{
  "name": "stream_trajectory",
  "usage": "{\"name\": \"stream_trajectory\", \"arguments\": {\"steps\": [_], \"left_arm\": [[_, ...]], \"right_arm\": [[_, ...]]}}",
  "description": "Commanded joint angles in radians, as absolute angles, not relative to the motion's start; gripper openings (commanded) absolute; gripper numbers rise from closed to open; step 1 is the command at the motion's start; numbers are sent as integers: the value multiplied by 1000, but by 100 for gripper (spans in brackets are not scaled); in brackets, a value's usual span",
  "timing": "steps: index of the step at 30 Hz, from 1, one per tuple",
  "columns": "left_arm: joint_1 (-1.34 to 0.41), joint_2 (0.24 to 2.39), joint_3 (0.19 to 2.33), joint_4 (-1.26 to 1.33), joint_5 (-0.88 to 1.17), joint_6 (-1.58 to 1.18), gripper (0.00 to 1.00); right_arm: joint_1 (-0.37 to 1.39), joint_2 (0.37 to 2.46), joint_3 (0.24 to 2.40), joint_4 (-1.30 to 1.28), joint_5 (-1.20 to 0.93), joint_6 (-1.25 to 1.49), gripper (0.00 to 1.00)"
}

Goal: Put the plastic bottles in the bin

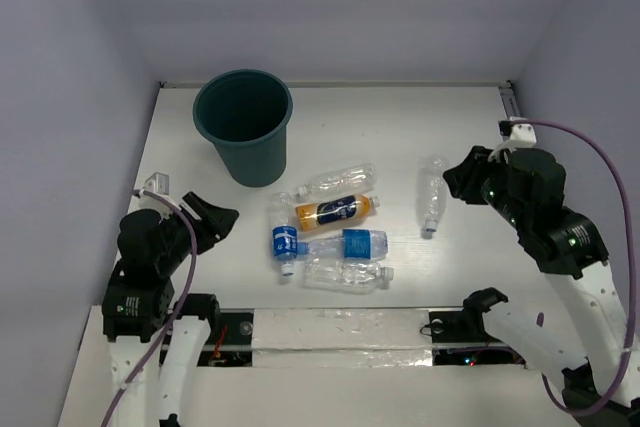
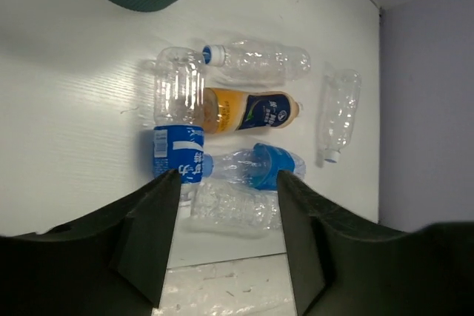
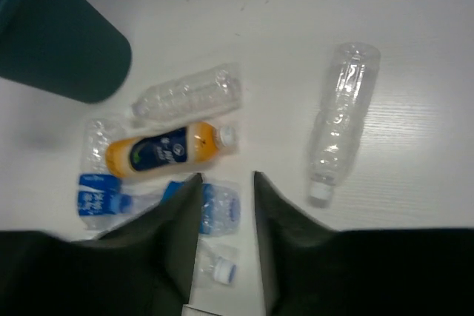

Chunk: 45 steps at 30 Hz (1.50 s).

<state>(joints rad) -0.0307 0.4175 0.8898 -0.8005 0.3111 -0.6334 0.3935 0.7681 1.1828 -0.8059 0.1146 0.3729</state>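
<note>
The dark teal bin [image 1: 243,122] stands upright at the back left. Five bottles lie bunched in front of it: a clear one [image 1: 340,181], the orange one with a dark label [image 1: 333,211], two with blue labels [image 1: 284,242] [image 1: 360,243], and a clear crumpled one [image 1: 345,274]. Another clear bottle [image 1: 432,195] lies alone to the right. My left gripper [image 1: 215,222] is open and empty, left of the bunch. My right gripper [image 1: 455,179] is open and empty, just right of the lone bottle. The left wrist view shows the bunch [image 2: 248,111] beyond the open gripper [image 2: 229,177].
The right wrist view shows the bin's wall [image 3: 52,42], the orange bottle [image 3: 159,149] and the lone clear bottle [image 3: 342,120] below my open gripper [image 3: 226,179]. White walls close the table in at the back and sides. A taped strip [image 1: 340,332] runs along the near edge.
</note>
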Motion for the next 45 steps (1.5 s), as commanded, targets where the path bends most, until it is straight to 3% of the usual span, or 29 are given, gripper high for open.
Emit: {"name": "stream_trajectory", "arguments": {"steps": [1,2,3,4,5,10,15,16,17,18,19,20,22,24,27,38,45], "left_arm": [[-28,413,810,-694,397,-661,46],[-28,417,751,-663,437,-681,33],[-28,425,724,-638,449,-710,26],[-28,445,701,-611,459,-721,18],[-28,455,669,-570,465,-726,2],[-73,566,660,-497,391,-710,0],[-383,728,681,-442,62,-791,0],[-429,751,689,-442,61,-792,5],[-489,770,699,-448,-24,-819,22],[-503,782,701,-445,-52,-828,32],[-503,805,698,-437,-63,-833,42],[-503,816,690,-411,-67,-833,58],[-512,859,684,-379,-69,-827,70],[-523,902,692,-348,-83,-815,80],[-523,994,724,-322,-116,-793,85],[-532,1261,747,-198,-130,-715,86],[-532,1362,752,-160,-149,-684,80]], "right_arm": [[390,779,1155,-792,107,387,14],[390,782,1151,-788,110,390,5],[390,785,1146,-782,117,390,0],[390,788,1132,-778,117,390,0],[379,799,1124,-764,107,390,0],[279,857,1101,-709,34,385,0],[216,943,1111,-657,9,393,1],[216,949,1109,-657,9,399,5],[207,956,1106,-643,9,405,11],[207,960,1100,-637,9,408,19],[207,971,1089,-634,9,410,39],[198,976,1080,-623,9,416,51],[187,982,1045,-589,-24,422,72],[163,999,1026,-575,-35,434,82],[121,1043,1003,-552,-38,434,93],[6,1293,1023,-476,-78,492,97],[6,1465,1061,-443,-58,500,99]]}}
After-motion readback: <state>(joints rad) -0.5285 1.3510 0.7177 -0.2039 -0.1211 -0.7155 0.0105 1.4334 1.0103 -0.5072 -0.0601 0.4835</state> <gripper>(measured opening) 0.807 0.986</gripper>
